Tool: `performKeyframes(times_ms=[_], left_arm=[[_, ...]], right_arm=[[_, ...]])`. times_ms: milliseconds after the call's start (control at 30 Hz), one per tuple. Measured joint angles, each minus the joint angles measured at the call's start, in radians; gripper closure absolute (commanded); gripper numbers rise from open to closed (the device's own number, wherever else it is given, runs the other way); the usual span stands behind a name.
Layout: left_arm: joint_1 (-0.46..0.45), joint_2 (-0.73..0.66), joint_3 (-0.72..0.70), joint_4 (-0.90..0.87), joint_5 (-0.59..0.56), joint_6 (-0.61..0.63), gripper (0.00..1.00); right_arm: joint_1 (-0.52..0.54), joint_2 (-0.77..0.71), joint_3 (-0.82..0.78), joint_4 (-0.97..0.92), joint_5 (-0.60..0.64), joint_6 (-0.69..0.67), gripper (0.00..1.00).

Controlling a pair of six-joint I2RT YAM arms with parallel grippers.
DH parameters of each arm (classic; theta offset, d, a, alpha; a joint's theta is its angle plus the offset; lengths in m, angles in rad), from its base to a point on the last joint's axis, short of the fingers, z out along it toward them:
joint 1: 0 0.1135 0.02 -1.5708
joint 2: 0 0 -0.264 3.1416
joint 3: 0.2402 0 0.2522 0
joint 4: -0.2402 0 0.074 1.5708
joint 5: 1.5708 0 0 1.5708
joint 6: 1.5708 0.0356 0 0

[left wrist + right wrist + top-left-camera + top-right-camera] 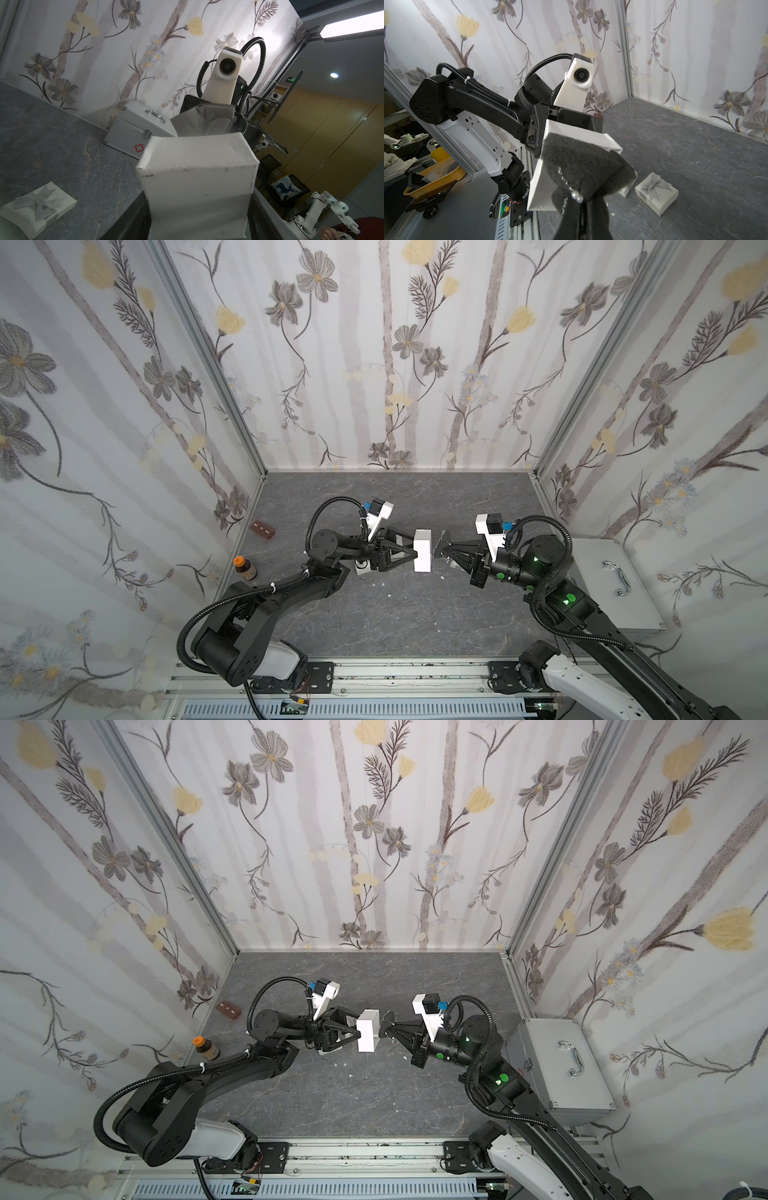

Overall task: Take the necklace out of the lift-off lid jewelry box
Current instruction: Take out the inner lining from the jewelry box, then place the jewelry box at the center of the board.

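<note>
Across the whole floor of the cell, grey marbled tabletop [395, 614]. At its right edge, shut silver first-aid case [615, 580], handle on the upper face. Mid-table and clear of the surface, left gripper [411, 550] clamped on white jewelry box base [422, 549] by two opposite walls. Tipped on its side, open mouth pointing straight at right gripper [444, 551], bottom toward the left wrist. In both top views, long side running from the near edge toward the back wall. Down on the table, apart from the base, lift-off lid [656, 192] with grey bow facing up. Just clear of the box mouth, grey foam insert [581, 160], folded to a point and pinched there by the tightly closed right gripper. Near the left wall, upright orange-capped brown bottle [244, 568] and brown block [263, 529]. Along the foam, necklace [577, 196]: fine chain lengthwise toward the pinch, two pearls right at the fingertips. Unclear whether nipped along with the foam.
</note>
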Motion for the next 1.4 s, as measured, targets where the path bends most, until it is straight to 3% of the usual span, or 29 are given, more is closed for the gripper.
performKeyframes(times_ms=[500, 967, 1400], left_arm=[[-0.032, 0.274, -0.035, -0.008, -0.019, 0.051, 0.31], [-0.046, 0.344, -0.041, -0.008, -0.047, 0.070, 0.31], [-0.072, 0.451, -0.083, -0.008, -0.124, 0.124, 0.24]], right_arm=[[-0.069, -0.030, 0.002, -0.167, 0.156, 0.000, 0.96], [-0.162, 0.089, -0.014, -0.299, 0.332, 0.053, 0.97], [-0.180, 0.121, -0.020, -0.341, 0.361, 0.079, 0.97]])
